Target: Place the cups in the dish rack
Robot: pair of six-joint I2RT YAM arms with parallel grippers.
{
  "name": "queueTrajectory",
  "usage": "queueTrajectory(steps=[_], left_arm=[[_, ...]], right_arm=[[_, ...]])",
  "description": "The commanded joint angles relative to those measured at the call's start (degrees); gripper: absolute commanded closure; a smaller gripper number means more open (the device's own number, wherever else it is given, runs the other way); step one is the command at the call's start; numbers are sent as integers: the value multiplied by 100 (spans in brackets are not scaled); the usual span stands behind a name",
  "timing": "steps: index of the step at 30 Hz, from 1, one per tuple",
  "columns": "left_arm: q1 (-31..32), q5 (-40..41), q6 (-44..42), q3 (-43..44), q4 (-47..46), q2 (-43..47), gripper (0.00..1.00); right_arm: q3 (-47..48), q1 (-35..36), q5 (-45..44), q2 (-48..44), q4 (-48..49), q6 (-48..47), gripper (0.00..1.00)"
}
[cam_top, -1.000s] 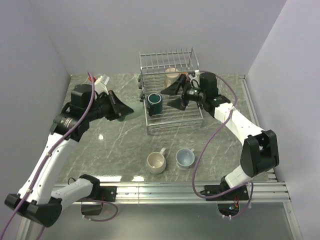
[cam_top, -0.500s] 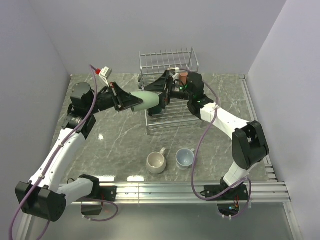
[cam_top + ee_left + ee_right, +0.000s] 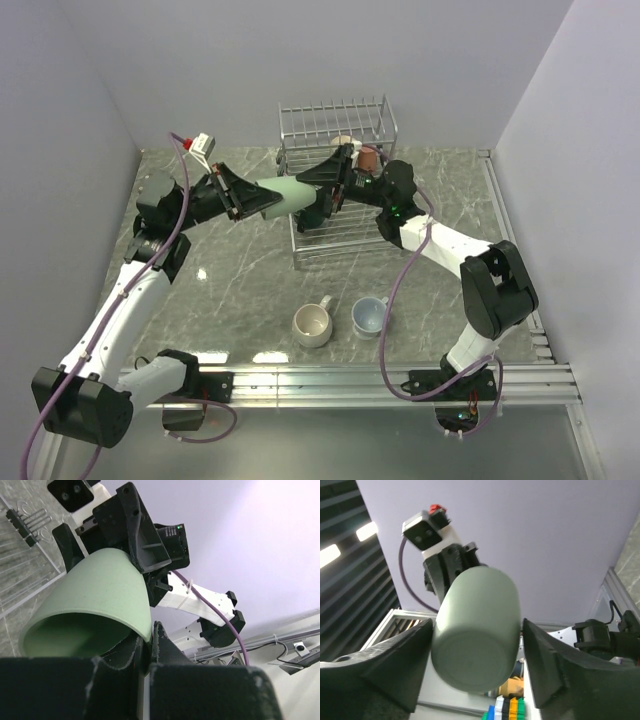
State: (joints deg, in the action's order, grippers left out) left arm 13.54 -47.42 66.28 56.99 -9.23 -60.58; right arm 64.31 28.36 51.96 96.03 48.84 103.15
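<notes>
L gripper (image 3: 252,203) is clamped on the rim of the light green mug (image 3: 290,195). Left wrist cam shows the rim wedged between the two fingers, one inside the mouth, one outside. Mug is held off the table (image 3: 230,270), lying sideways, mouth to the left, base to the right. In the top view it sits across the left edge of the dish rack (image 3: 335,108).

R gripper (image 3: 325,186) reaches in from the right, jaws spread wide, one either side of the mug's base end. Fingers are v. close to the sides. Can't tell if they touch or pinch.

In the rack: dark teal mug (image 3: 308,220) at left, partly hidden under the grippers. Small reddish-brown mug (image 3: 367,157) and tall cream mug (image 3: 342,143) sit toward the far side.

On the table, near side, well apart from the rack: beige mug (image 3: 312,325) and pale blue-white mug (image 3: 369,316), side by side, mouths up.
</notes>
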Motion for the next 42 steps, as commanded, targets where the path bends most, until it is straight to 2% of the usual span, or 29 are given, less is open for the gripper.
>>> queueTrajectory(steps=[1, 6, 7, 9, 10, 12, 13, 14, 15, 16, 20, 23, 24, 26, 27, 28, 29, 30, 31, 32, 35, 36, 42], left_arm=[[-53, 189, -54, 84, -369, 116, 100], [-53, 172, 16, 5, -474, 72, 100], [-53, 154, 16, 5, -491, 55, 100], [-53, 163, -71, 31, -413, 11, 100], [-53, 224, -132, 66, -317, 2, 99], [-53, 312, -308, 136, 26, -24, 71], [-62, 347, -352, 154, 149, -42, 55], [-71, 313, -370, 163, 220, -94, 26], [-88, 303, -475, 241, 481, -121, 4], [-115, 329, -563, 286, 702, -138, 1], [-299, 584, -941, 348, 1414, 19, 1], [-545, 1012, -1335, 374, 2142, 212, 1], [-632, 1207, -1441, 400, 2624, 256, 1], [-651, 1594, -1644, 488, 3188, 318, 1], [-651, 1856, -1793, 480, 3374, 353, 1], [-651, 1937, -1829, 453, 3602, 397, 1], [-651, 2025, -1847, 357, 3709, 485, 1], [-651, 2139, -1908, 322, 3823, 511, 1], [-651, 2132, -1961, 295, 3928, 547, 2], [-642, 2175, -2057, 278, 4025, 556, 2], [-642, 2184, -2276, 443, 4350, 468, 3], [-642, 2193, -2321, 505, 4421, 433, 3], [-642, 2237, -2418, 892, 4676, 248, 5]], right_arm=[[-15, -6, 130, -128, 698, 276, 29], [-7, 3, 217, -172, 583, 214, 37], [2, -6, 226, -172, 565, 197, 47], [46, -6, 244, -155, 556, 188, 59], [64, -15, 244, -155, 513, 153, 72], [99, -23, 261, -189, 443, 91, 84], [125, -67, 279, -198, 260, -57, 93], [160, -111, 296, -225, 127, -154, 98], [169, -164, 331, -286, -170, -268, 100], [169, -312, 349, -321, -356, -513, 100], [344, -839, 507, -506, -1532, -1296, 100], [790, -1391, 438, -629, -3261, -2551, 100], [1002, -1516, 324, -629, -4615, -3503, 100], [1713, -1850, -270, -516, -5749, -4309, 100], [2003, -1904, -588, -315, -6842, -5052, 100], [2328, -1939, -869, -174, -7375, -5399, 100], [3045, -1939, -1621, -7, -7876, -5742, 100], [3374, -1913, -1994, 325, -8681, -6232, 100], [3934, -1887, -2354, 485, -8994, -6394, 100], [4157, -1861, -3080, 748, -9241, -6526, 100], [4920, -1711, -4200, 1110, -9840, -6957, 100], [5115, -1667, -4847, 1355, -9980, -7097, 100], [5917, -1421, -5626, 2174, -10333, -7318, 100]])
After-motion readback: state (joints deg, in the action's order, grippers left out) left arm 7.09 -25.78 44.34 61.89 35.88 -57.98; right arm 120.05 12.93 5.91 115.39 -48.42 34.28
